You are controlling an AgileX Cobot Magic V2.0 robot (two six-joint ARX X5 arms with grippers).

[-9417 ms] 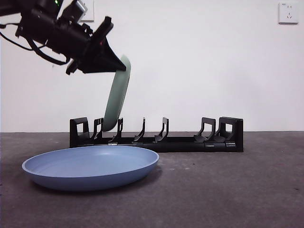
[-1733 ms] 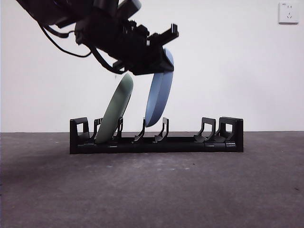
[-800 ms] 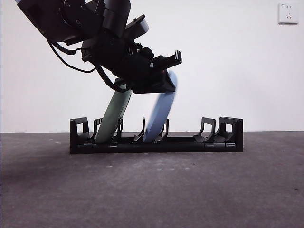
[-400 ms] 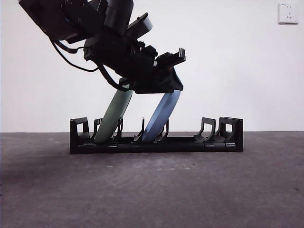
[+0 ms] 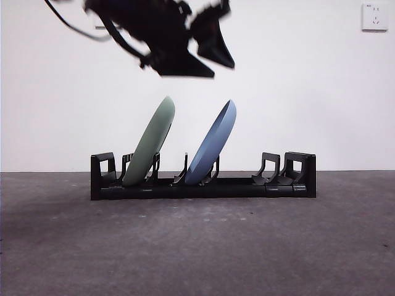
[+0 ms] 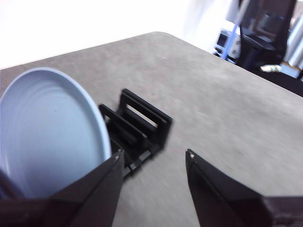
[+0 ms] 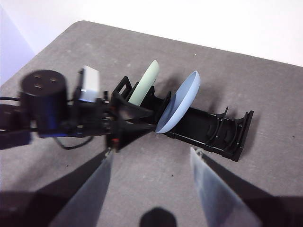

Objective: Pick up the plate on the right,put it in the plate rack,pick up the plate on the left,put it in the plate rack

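The long black plate rack point(image 5: 203, 185) holds two plates that lean to the right between its prongs: a green plate point(image 5: 150, 145) near its left end and a blue plate point(image 5: 213, 145) near the middle. My left gripper point(image 5: 207, 58) hangs open above the blue plate, clear of it and holding nothing. In the left wrist view the blue plate point(image 6: 52, 137) and a rack end point(image 6: 142, 123) lie beyond the open left gripper point(image 6: 152, 155). My right gripper point(image 7: 151, 151) is open and empty, high over the table, looking down on the rack point(image 7: 213, 130) and both plates.
The grey table point(image 5: 247, 246) runs in front of the rack, with a white wall behind and a socket point(image 5: 374, 16) at the upper right. The rack's right-hand slots point(image 5: 271, 169) hold nothing. The left arm point(image 7: 47, 104) reaches over the table beside the rack.
My left gripper let go of the blue plate and drew back from it. The blue plate now stands by itself in the rack, leaning right beside the green one.
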